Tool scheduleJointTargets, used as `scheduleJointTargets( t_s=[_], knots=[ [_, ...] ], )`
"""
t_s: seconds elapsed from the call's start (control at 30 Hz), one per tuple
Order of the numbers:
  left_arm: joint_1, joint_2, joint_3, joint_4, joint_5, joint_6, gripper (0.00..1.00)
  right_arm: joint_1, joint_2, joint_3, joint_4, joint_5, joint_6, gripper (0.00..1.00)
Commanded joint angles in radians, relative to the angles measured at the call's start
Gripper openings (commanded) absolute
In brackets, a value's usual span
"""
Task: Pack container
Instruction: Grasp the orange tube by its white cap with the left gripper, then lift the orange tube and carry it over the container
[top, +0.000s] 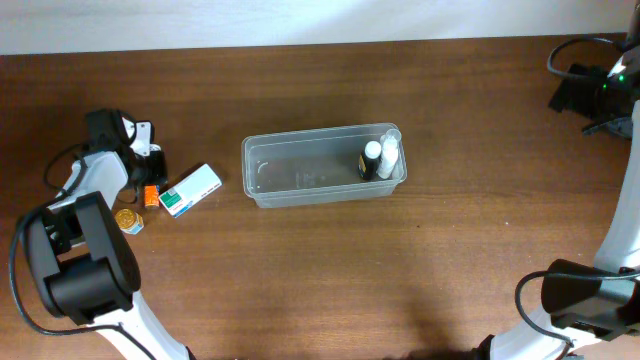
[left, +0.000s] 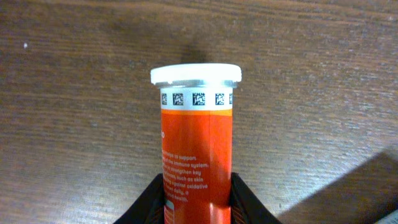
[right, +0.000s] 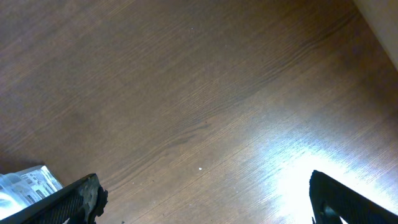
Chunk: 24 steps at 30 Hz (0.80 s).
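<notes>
1. The left gripper (left: 198, 198) is pinching an orange tube (left: 196, 137) with a white cap, one black finger pressing each side of its lower body.
2. In the overhead view, a white-and-green carton (top: 190, 190) is lying just beside that grip at 3 o'clock, with a small gold-lidded jar (top: 127, 219) near at 7 o'clock.
3. The container (top: 300, 172) is sitting mid-table, farther out at 3 o'clock, with two bottles (top: 380, 158) standing at its 3 o'clock end.
4. The right gripper (right: 205, 208) is hanging spread wide, holding nothing, over the table (top: 450, 250) toward its 2 o'clock corner.
5. The pick-up step appears to be under way. The next move likely calls for lifting the tube over carton and rim, then releasing it in the container's free end.
</notes>
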Motion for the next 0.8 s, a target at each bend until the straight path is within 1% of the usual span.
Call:
scheduleJointTargets(
  t_s=[0.0,0.3,0.53,0.6,0.77],
  knots=[
    [0.006,0.01,0.081,-0.04,-0.006,-0.024,0.21,-0.005,-0.005,0.007,0.0,0.009,0.009,0.98],
    [0.006,0.01,0.238,-0.212,0.006,-0.024,0.21,-0.005,-0.005,0.007,0.0,0.009,0.009,0.98],
    [0.005,0.009,0.414,-0.359,0.107,-0.019,0.2,-0.005,-0.005,0.007,0.0,0.009,0.009,0.99],
    [0.003,0.008,0.492,-0.418,0.171,0.017,0.2,-0.005,-0.005,0.007,0.0,0.009,0.009,0.98],
    [-0.031,0.0,0.63,-0.533,0.243,0.105,0.2,-0.005,-0.005,0.007,0.0,0.009,0.009,0.98]
  ],
)
